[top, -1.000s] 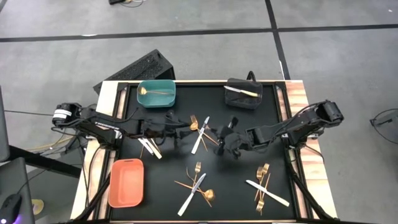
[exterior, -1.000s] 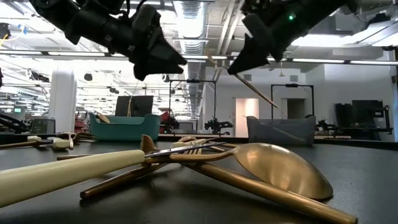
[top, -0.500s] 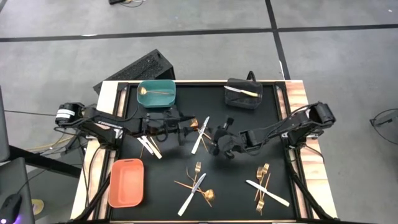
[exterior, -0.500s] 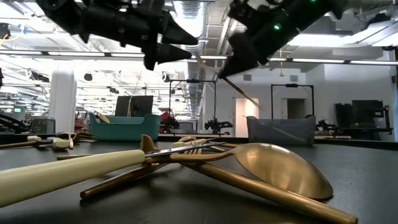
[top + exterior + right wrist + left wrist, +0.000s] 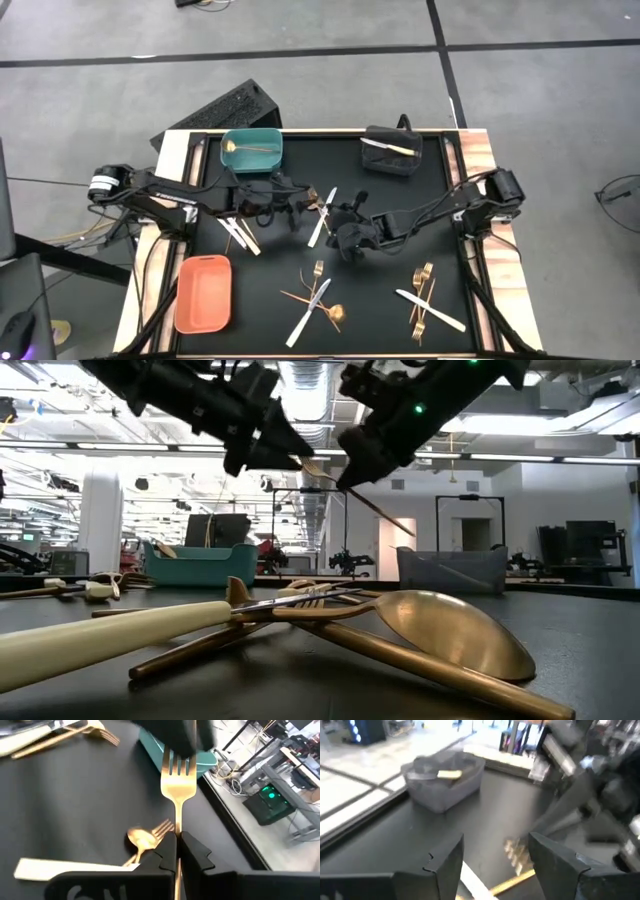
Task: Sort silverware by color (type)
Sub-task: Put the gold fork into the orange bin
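The right wrist and low views show right jaws pinching the gold fork [image 5: 178, 782].

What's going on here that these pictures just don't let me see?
- High view: the gold fork held by the right end effector is hidden among the dark arms.
- Left wrist view: blurred; the piece in the black bin can't be told.
- Low view: the teal bin's contents are hidden by its wall.

Gold fork [image 5: 178, 780]: part of handle hidden between right gripper [image 5: 178, 851] fingers; tine tips blurred against left gripper [image 5: 172, 735]. Left wrist view motion-blurred; black bin [image 5: 445, 781] contents indistinct.
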{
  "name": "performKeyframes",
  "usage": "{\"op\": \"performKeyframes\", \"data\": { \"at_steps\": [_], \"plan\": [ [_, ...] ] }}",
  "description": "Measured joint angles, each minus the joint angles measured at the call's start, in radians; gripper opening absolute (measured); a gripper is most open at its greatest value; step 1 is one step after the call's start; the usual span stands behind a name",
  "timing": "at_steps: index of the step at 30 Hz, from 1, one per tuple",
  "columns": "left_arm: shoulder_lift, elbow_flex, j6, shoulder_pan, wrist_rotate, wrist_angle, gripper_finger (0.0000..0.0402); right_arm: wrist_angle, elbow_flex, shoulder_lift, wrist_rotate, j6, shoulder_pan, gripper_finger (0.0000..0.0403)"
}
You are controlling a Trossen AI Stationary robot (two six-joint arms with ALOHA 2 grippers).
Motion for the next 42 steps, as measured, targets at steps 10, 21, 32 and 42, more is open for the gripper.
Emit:
{"op": "performKeyframes", "data": {
  "at_steps": [10, 21, 32, 42],
  "plan": [
    [0.0, 0.002, 0.0, 0.0, 0.02, -0.036, 0.0143, 0.023, -0.002, -0.007, 0.011, -0.019, 0.0, 0.0031],
    [-0.001, 0.002, 0.036, 0.016, 0.015, -0.06, 0.0004, 0.026, -0.002, -0.007, 0.002, 0.005, -0.002, 0.0062],
    [-0.225, 0.342, 0.088, -0.021, 0.088, -1.172, 0.0, -0.042, -0.002, -0.072, 0.0, 0.139, 0.021, 0.0137],
    [-0.282, 0.63, -0.111, -0.138, 0.463, -1.862, 0.0, -0.075, -0.003, -0.056, -0.005, 0.233, 0.018, 0.015]
  ]
}}
